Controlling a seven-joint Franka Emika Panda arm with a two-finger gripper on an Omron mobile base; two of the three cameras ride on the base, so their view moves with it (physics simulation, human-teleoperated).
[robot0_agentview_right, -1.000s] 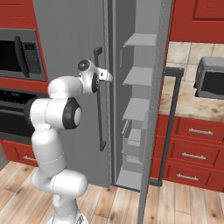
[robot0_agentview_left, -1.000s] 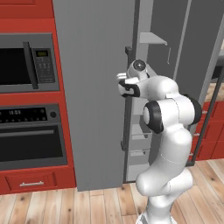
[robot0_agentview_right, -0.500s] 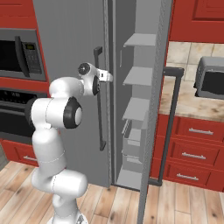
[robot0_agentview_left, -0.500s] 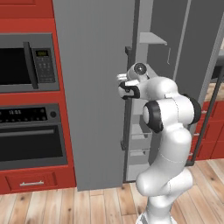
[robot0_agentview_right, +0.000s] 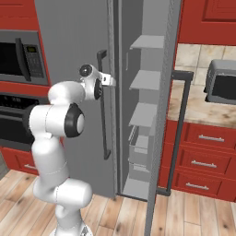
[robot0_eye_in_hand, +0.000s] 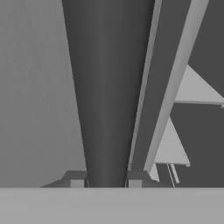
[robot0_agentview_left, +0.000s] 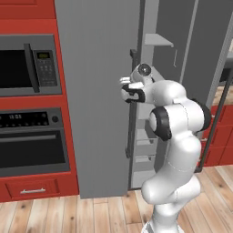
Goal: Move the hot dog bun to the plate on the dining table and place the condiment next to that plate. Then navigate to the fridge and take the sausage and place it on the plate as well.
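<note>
On the left of the left base view, a black-fronted microwave (robot0_agentview_left: 27, 66) sits above a black oven (robot0_agentview_left: 29, 143), both set into red cabinets (robot0_agentview_left: 27, 18). Beside them stands the fridge (robot0_agentview_left: 98, 91), tall and grey. Its left door (robot0_agentview_left: 95, 104) is shut or nearly so, while its right door (robot0_agentview_right: 161, 115) stands swung open, showing pale inner shelves (robot0_agentview_right: 145, 78) and a lower drawer (robot0_agentview_right: 140, 147).

The white arm (robot0_agentview_left: 175, 123) rises in front of the fridge and reaches to the dark vertical handle (robot0_agentview_right: 102, 106) on the left door. The pincer (robot0_eye_in_hand: 106, 177) is clenched on that handle: in the hand view the dark bar (robot0_eye_in_hand: 107, 87) runs straight up between the two fingertips (robot0_eye_in_hand: 76, 179), which press against it on either side. To the right of the bar in that view lie the door's edge and the pale shelves (robot0_eye_in_hand: 192, 89) inside.

Farther right in the right base view, a marble-topped counter (robot0_agentview_right: 193, 108) on red drawers (robot0_agentview_right: 203, 152) carries a grey toaster oven (robot0_agentview_right: 221, 83) against a tiled wall (robot0_agentview_right: 198, 55). The floor (robot0_agentview_right: 184, 212) is light wood planks.
</note>
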